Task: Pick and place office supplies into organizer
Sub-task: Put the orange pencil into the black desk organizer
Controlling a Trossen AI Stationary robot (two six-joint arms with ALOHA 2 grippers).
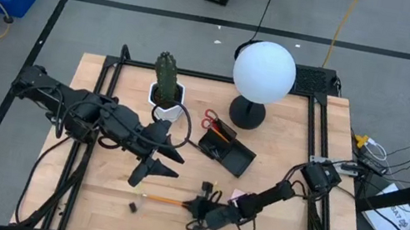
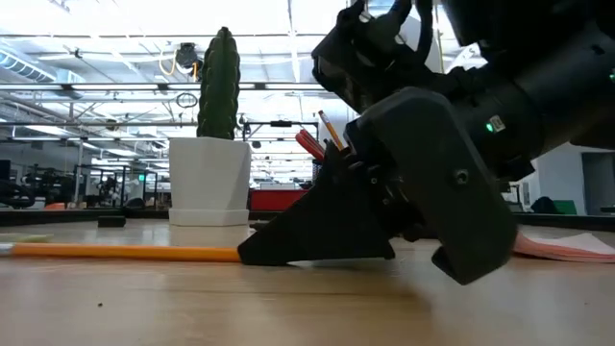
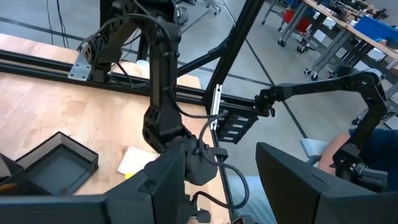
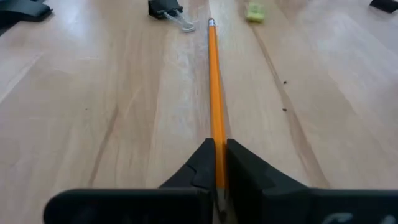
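my right gripper [image 4: 219, 163] is down on the wooden table [image 1: 270, 228] near its front edge, fingers pinched on one end of the long orange pencil [image 4: 214, 87]. from the wrist camera the pencil runs straight out from between the fingers, so its long axis is in line with the gripper. seen from above, it lies flat along the front edge, pointing toward the left side, its far end stopping just short of a small black binder clip [image 4: 165, 9] and a small yellow piece [image 4: 255, 12].

the black rectangular plastic organizer [image 1: 228, 148] sits behind my hand, toward the middle of the table, with red-handled scissors [image 1: 211, 121] standing in it. as i judge it, the pencil has to be lifted and swung toward that tray, since it now lies crosswise to that path.

my left gripper [image 1: 156, 163] hangs spread open over the table's left-centre, near the white hexagonal cactus pot [image 1: 167, 97]. the right arm plainly has the pencil.
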